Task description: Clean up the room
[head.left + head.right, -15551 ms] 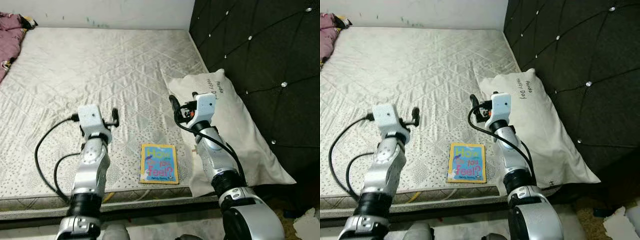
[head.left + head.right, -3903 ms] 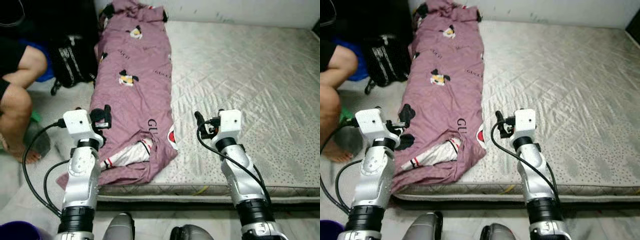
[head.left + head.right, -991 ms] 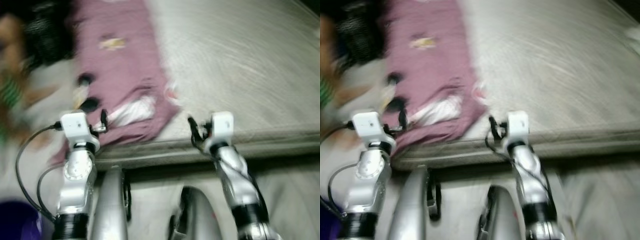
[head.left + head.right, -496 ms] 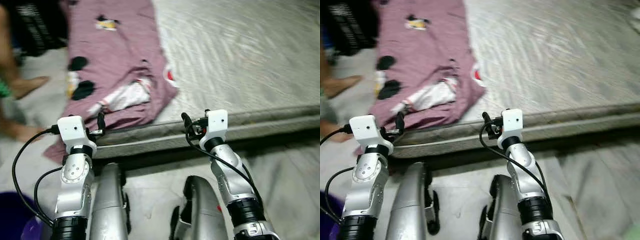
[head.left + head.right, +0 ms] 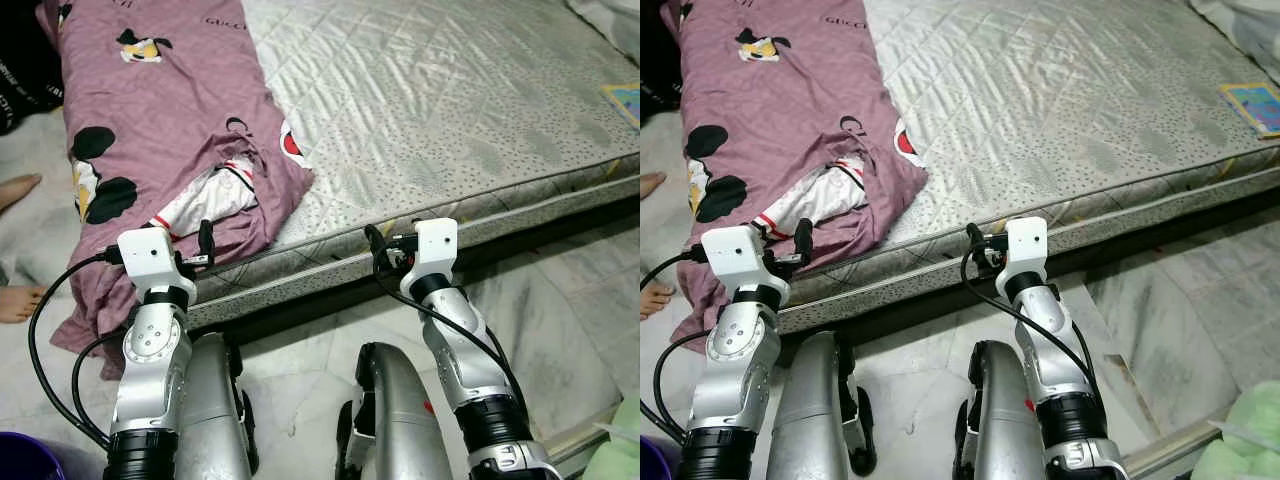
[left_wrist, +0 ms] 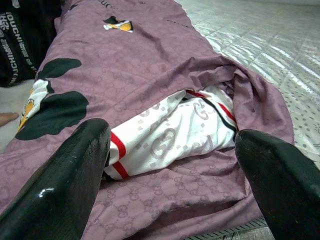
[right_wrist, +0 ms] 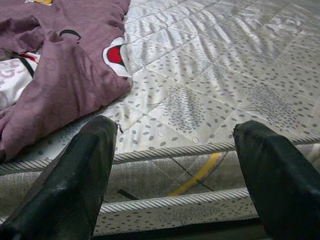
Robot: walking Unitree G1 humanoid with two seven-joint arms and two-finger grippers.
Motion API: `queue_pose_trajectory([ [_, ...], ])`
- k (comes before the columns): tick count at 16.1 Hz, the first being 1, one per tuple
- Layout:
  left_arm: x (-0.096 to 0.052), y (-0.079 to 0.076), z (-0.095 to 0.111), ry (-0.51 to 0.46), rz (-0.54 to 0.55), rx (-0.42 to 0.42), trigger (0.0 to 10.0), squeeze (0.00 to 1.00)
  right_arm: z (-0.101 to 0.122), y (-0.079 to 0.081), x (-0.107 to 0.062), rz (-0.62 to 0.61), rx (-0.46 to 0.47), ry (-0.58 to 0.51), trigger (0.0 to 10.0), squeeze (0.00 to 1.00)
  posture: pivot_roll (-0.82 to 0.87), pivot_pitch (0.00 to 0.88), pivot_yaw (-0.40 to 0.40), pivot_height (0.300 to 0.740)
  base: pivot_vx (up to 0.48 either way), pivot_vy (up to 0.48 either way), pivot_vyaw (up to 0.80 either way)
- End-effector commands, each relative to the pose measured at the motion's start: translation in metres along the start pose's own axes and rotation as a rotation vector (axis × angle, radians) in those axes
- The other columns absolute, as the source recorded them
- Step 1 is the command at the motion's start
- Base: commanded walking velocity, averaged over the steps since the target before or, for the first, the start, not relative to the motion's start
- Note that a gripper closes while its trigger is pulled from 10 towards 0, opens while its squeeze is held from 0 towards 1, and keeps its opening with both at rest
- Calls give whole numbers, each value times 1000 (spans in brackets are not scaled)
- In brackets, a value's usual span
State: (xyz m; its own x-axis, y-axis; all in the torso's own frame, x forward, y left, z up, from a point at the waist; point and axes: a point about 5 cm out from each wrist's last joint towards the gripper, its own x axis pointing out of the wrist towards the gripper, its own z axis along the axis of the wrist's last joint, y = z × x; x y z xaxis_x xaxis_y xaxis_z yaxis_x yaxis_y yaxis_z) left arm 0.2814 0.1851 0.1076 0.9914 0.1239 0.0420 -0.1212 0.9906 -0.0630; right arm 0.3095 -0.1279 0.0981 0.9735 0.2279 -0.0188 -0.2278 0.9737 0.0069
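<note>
The step in hand is judged to be the approach to the bedding: nothing is gripped yet, and both arms are held forward at the near edge of the mattress [image 5: 430, 110]. The purple sheet [image 5: 160, 110], printed with cartoon patches and a white garment [image 5: 205, 200] bunched in its folds, lies along the mattress from 12 o'clock down to 9 o'clock and spills over the edge onto the floor [image 5: 560, 310]. The left gripper [image 5: 204, 243] is held just short of the sheet's hanging fold, its jaws spread wide apart with the white garment framed between them in the left wrist view; the right gripper [image 5: 371, 245] is held toward the mattress edge at 6 o'clock, jaws likewise wide apart and empty. A book [image 5: 1252, 104] lies at the mattress edge at 2 o'clock, well apart from both grippers. A person's bare foot [image 5: 15, 190] rests on the floor at 9 o'clock. The next move is judged to call for the left gripper being carried forward and lowered onto the bunched fold, then closed on cloth alone. Against the frame half a second earlier, the whole view is seen to have shifted and sharpened, so the camera has moved; the sheet itself is unchanged, and the book has come into sight
</note>
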Motion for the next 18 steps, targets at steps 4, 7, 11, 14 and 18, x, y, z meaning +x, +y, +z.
queue_pose_trajectory([
  [4,-2,1,-2,-2,-10,-2,10000,0,0,-2,0,1,-3,2,10000,0,43,198,-56,582,367,0,0],
  [7,-2,0,-2,-2,-16,-5,10000,0,-1,-1,0,4,-4,3,10000,0,43,194,-54,582,458,0,0],
  [11,-1,-2,-4,13,-17,-25,10000,0,-1,-1,-1,4,-2,4,10000,0,44,194,-54,582,270,0,0],
  [14,-1,-1,-4,15,-12,-25,10000,0,-2,-1,-1,3,1,6,10000,0,43,195,-53,582,0,0,0],
  [18,2,-1,-11,70,21,-31,10000,0,-2,-2,-1,-3,3,8,10000,0,42,198,-53,582,0,0,0],
])
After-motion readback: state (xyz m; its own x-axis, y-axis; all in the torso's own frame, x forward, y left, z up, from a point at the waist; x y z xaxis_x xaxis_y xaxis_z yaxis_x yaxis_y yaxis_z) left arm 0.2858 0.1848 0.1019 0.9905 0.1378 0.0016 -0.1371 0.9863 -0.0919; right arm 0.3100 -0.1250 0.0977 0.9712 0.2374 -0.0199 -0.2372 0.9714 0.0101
